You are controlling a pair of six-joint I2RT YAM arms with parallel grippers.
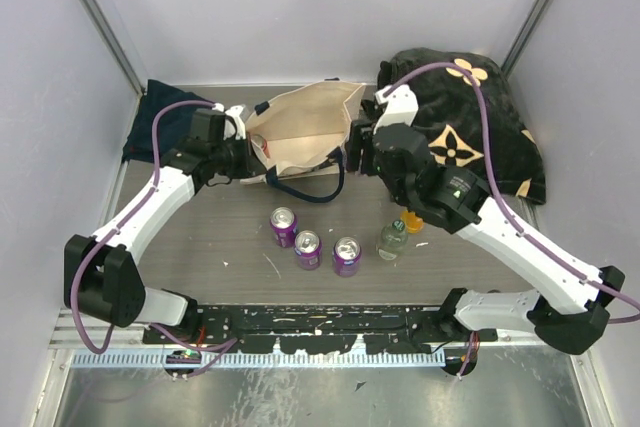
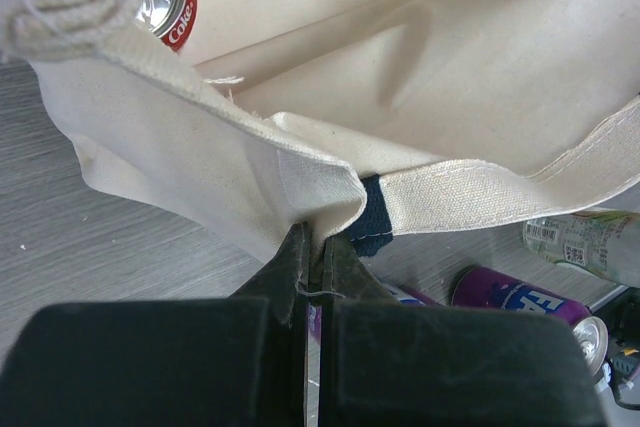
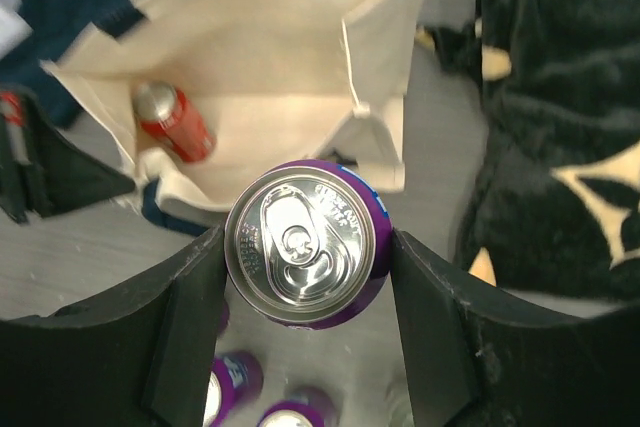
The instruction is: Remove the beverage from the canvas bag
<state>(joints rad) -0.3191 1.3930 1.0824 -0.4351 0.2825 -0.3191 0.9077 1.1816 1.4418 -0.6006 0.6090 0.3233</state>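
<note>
Purple aluminium can (image 3: 305, 259) clamped in our half-open right gripper (image 3: 308, 247), our left gripper (image 2: 315, 247) pinched shut on the rim of the boxy cream canvas tote (image 1: 300, 127).

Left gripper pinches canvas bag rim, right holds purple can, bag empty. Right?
Not empty: a red can lies inside the canvas bag, per the right wrist view. The rest holds: left gripper pinching the rim, right gripper holding the purple can.
</note>
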